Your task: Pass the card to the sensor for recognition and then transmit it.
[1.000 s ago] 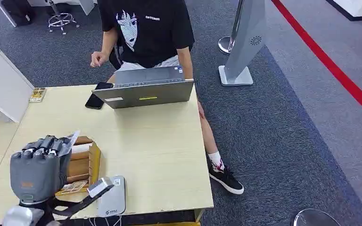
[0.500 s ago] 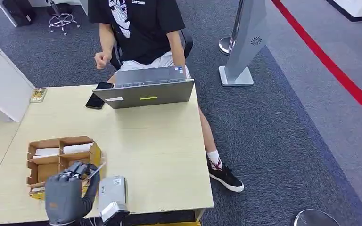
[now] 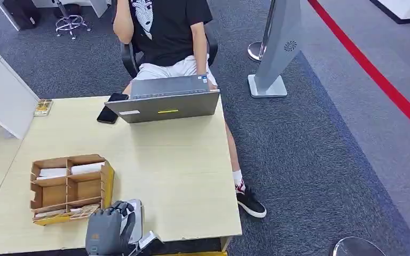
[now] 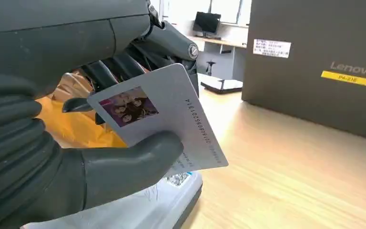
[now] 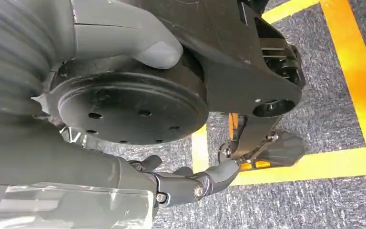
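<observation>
My left hand (image 3: 107, 233) hangs low at the table's near edge, right over the white card sensor (image 3: 134, 212). In the left wrist view my left hand (image 4: 76, 143) pinches a white card (image 4: 167, 119) between thumb and fingers; the card bears a small photo and a printed number. It is tilted just above the sensor (image 4: 147, 210), and I cannot tell whether they touch. My right hand (image 5: 181, 183) hangs beside my body above the floor, its fingers apart from the thumb and holding nothing.
A cardboard organiser (image 3: 69, 188) with cards stands left of the sensor. A grey laptop (image 3: 163, 105) and a black phone (image 3: 109, 112) lie at the table's far edge, where a person (image 3: 165, 32) sits. A white cabinet (image 3: 2, 96) stands at the left.
My left hand has come down from over the cardboard organiser toward the near edge, to above the sensor, still holding the card. The person has leaned back and raised an arm.
</observation>
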Available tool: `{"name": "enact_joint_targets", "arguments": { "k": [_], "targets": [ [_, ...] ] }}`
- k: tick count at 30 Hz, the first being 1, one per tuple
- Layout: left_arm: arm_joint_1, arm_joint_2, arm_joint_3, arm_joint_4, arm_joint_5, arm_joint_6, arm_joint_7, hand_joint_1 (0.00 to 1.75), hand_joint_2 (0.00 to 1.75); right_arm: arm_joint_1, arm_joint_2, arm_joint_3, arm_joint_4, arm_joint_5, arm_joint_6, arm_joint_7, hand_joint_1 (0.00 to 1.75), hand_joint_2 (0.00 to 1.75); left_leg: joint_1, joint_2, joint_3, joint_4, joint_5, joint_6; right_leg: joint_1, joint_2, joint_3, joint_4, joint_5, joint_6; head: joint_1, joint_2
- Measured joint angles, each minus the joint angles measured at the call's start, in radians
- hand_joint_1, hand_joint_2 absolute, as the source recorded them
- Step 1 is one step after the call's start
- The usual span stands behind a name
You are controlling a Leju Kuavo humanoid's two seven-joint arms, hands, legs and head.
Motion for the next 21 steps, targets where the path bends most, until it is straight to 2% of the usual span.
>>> {"name": "enact_joint_targets", "arguments": {
  "k": [16, 19, 21],
  "targets": [
    [-0.024, -0.008, 0.010, 0.084, -0.032, -0.004, -0.006, 1.75, 1.75, -0.001, 0.000, -0.026, 0.000, 0.032, -0.001, 0.040, 0.00, 1.75, 0.000, 0.000, 0.001, 0.000, 0.000, 0.000, 0.000, 0.000, 0.000, 0.000, 0.000, 0.000, 0.000, 0.000],
    [-0.023, -0.007, 0.010, 0.081, -0.045, 0.012, 0.002, 1.75, 1.75, -0.001, 0.000, -0.051, -0.001, -0.007, 0.000, 0.016, 0.00, 1.75, 0.000, 0.000, 0.000, 0.000, 0.000, 0.000, 0.000, 0.000, 0.001, 0.000, 0.000, 0.000, 0.000, 0.000],
    [-0.018, -0.004, 0.010, 0.058, -0.067, 0.017, 0.021, 1.75, 1.75, 0.003, 0.000, -0.084, -0.003, -0.063, 0.014, -0.041, 0.00, 1.75, 0.000, 0.000, 0.000, 0.000, 0.000, 0.000, 0.000, 0.000, 0.001, 0.000, 0.000, 0.000, 0.000, 0.000]
  ]
}}
